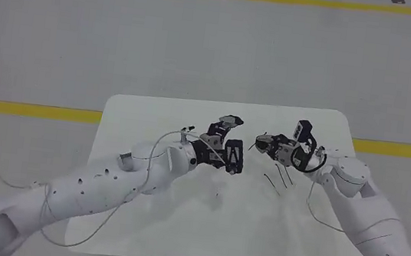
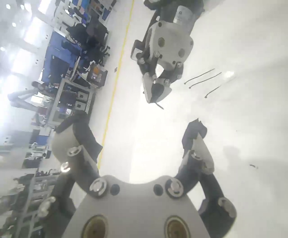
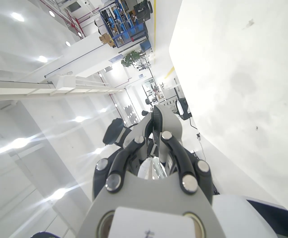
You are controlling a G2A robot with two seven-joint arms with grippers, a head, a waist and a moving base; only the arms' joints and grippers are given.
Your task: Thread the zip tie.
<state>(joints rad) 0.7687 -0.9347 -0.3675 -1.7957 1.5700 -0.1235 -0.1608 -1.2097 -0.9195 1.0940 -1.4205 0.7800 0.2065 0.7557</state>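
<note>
Left wrist view, my left fingers (image 2: 196, 138): released.
My right fingers (image 2: 149, 88): clenched on thin black plastic zip tie (image 2: 159, 105).

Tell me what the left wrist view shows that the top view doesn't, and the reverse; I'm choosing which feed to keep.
Left wrist view adds: the right gripper seen close, shut on a thin dark zip tie that pokes from its tips, plus desks in the room behind.
Top view adds: the whole table outline, and the left arm and right arm at full length.
Both share: the open left gripper, the right gripper, and three spare ties lying on the table beside it.
</note>
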